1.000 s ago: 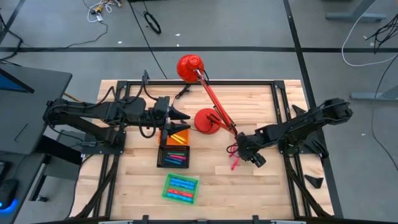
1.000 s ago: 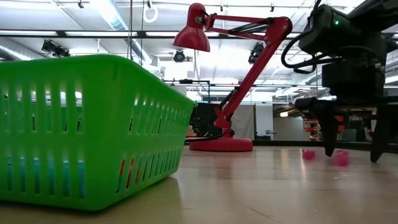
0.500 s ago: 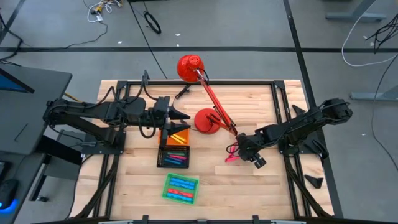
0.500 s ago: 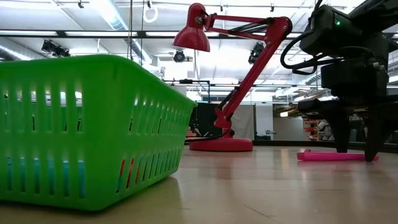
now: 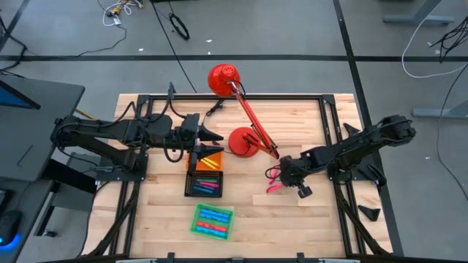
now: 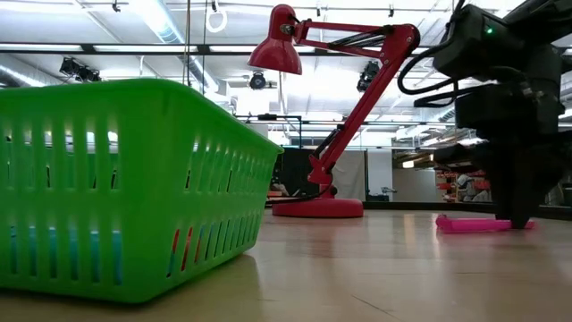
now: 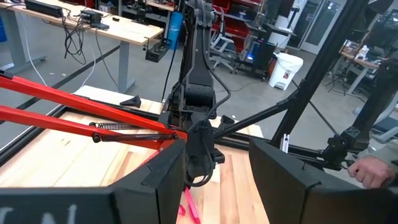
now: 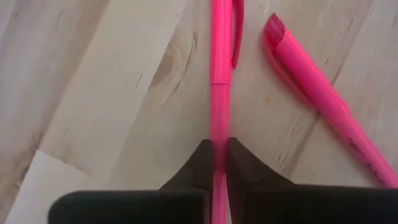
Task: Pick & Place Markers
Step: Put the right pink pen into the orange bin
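The right gripper (image 8: 214, 163) had its fingers pinched tight on a pink marker (image 8: 219, 74) that lay flat on the bench (image 5: 314, 219), just in front of the red lamp (image 5: 241, 141) base. The hold sat near one end of the marker, so a good lift would go straight up and slowly, since a marker caught off its middle could droop or swivel between the fingers. A second pink marker (image 8: 323, 99) lay slantwise close beside the held one, apparently apart from it; raising before any sideways travel should keep it from being dragged along.

The likely goals stood off to the left of the right gripper: a black tray (image 5: 204, 184) and a green tray (image 5: 213, 220), both already holding markers, with an orange tray (image 5: 206, 159) next to the black one. The left gripper (image 5: 215, 136) hung over the orange tray, just beside the lamp base, fingers partly open and seemingly empty. The lamp's slanting arm leaned close over the right gripper, so I judged it the main obstacle to a carry
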